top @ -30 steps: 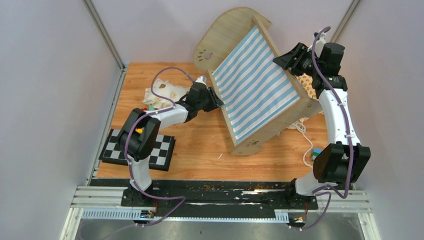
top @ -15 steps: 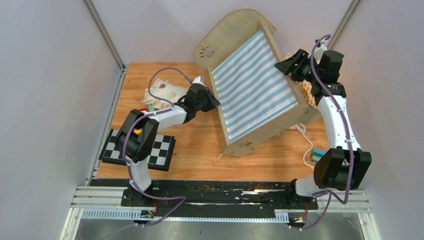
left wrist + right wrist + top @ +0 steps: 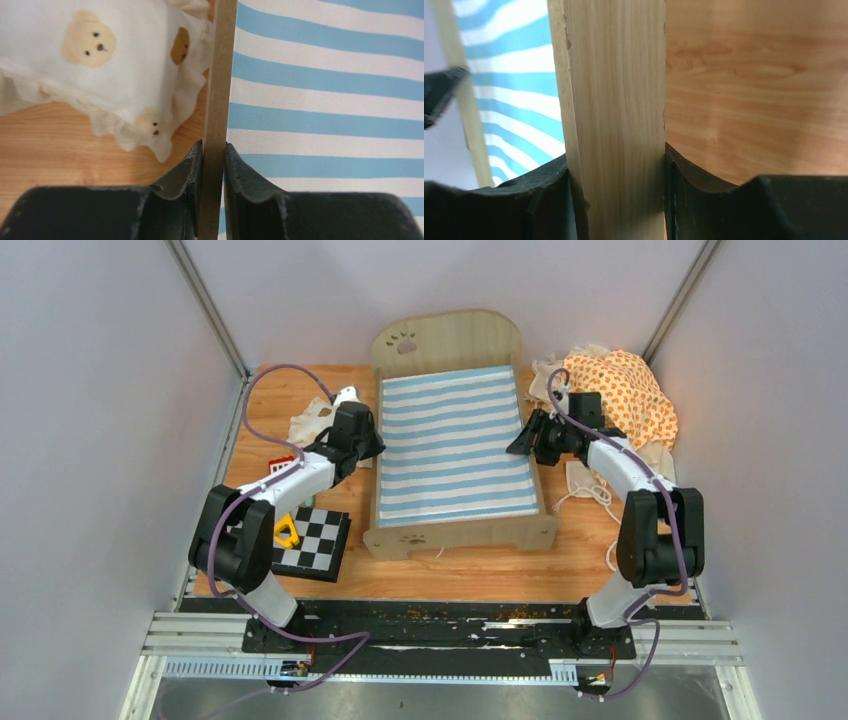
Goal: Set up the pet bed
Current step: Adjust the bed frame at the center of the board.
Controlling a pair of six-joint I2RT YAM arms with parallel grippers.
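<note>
Pale walls closed in an orange-brown wooden table (image 3: 450,572), where the pet bed (image 3: 455,440) stood level between the two tools. The left tool (image 3: 214,150) was clamped on the thin side rail, with the striped base just to its right and a frilled bear-print pillow (image 3: 100,60) against the rail on its left. The right tool (image 3: 616,160) gripped the thicker opposite rail, with bare table to its right. Smooth, hard wood could slip from such narrow dark pads, I judged. Uneven pulls from the two arms might twist or tip the frame, or trap the pillow's frill. The end boards were rounded and the blue-white cloth taut. A crumpled orange-patterned cushion (image 3: 625,390) lay beyond the right tool.
</note>
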